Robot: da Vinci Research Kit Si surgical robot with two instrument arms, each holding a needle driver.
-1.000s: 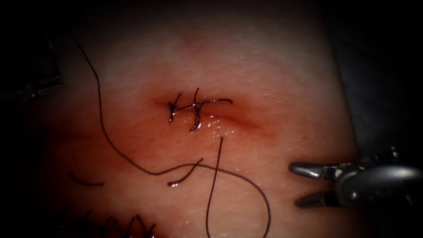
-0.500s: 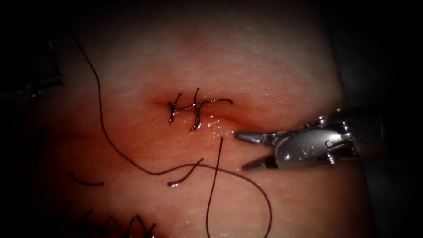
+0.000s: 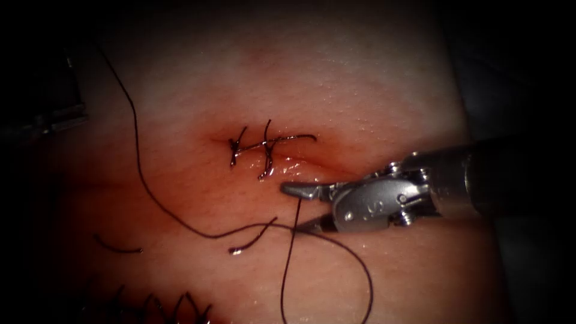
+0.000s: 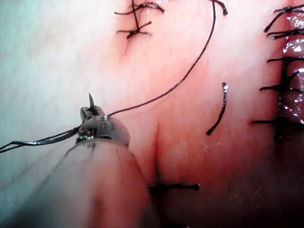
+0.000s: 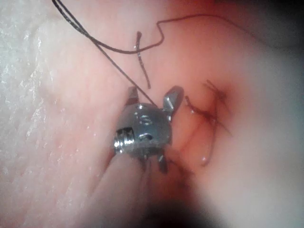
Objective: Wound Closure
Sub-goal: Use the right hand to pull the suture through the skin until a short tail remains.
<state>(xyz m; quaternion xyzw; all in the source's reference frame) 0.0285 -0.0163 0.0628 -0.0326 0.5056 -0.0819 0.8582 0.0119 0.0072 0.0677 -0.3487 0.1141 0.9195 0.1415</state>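
The right arm's tool (image 3: 299, 207) is reaching in across the tissue (image 3: 372, 84) with its jaws spread wide and gripping nothing; over the last second it has been advancing from the tissue's right edge toward the cut (image 3: 312, 162). The free thread end (image 3: 298, 201) is standing up between the two jaws, the upper jaw lying just past it on the cut's side and the lower jaw just short of it, so the tool appears to be placed to straddle that strand, though nothing is closing on it yet. Just beyond the upper jaw tip, the stitched part of the cut with its knot (image 3: 264, 147) is sitting near. The long thread (image 3: 138, 162) is looping away under the lower jaw and off to the left. In the left wrist view, the left arm's tool (image 4: 90, 110) is gripping a thread strand (image 4: 42, 140) between closed jaws; a thin point is showing at its tip, and I cannot tell whether that is the needle.
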